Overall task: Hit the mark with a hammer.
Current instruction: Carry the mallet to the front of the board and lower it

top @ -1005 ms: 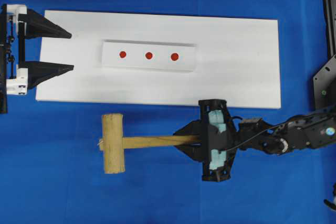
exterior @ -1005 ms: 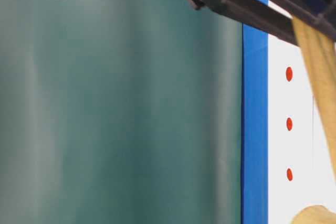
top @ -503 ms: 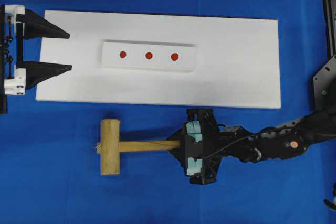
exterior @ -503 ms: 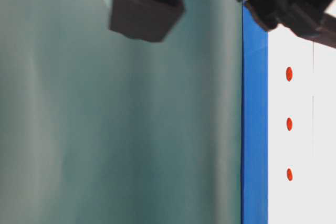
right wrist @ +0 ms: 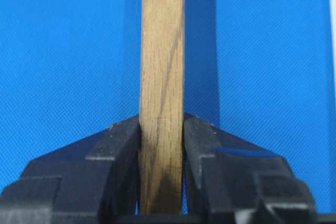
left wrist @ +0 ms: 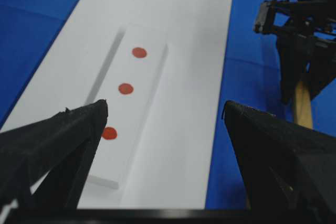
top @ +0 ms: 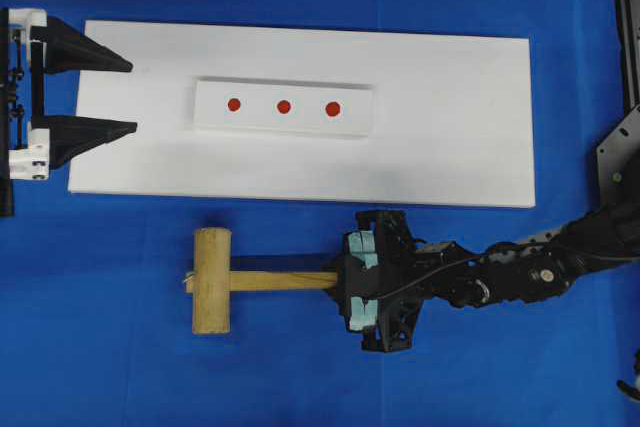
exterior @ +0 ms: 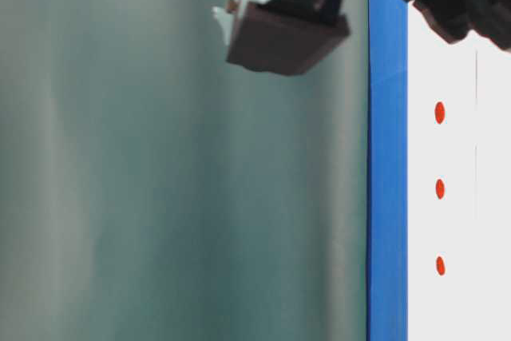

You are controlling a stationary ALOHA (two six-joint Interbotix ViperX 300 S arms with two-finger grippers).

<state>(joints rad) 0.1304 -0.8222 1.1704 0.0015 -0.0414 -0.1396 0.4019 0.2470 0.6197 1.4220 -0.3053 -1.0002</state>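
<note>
the hammer (top: 215, 280) was held by its handle in the clamped right gripper (top: 345, 282), its head lying to the left over the blue cloth (top: 300, 367), near the white board (top: 450, 127). the mark (top: 284, 106) sat mid-strip on that board, well apart. the left gripper (top: 125, 95) was spread wide, empty, at the board's left end.

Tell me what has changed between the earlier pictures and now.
The right hand, shut on the hammer handle throughout, moved toward the near edge of the overhead view and slightly left, carrying the hammer with it; the table-level view no longer shows the hammer. The left hand stayed open and still. The strip and the mark did not move.
</note>
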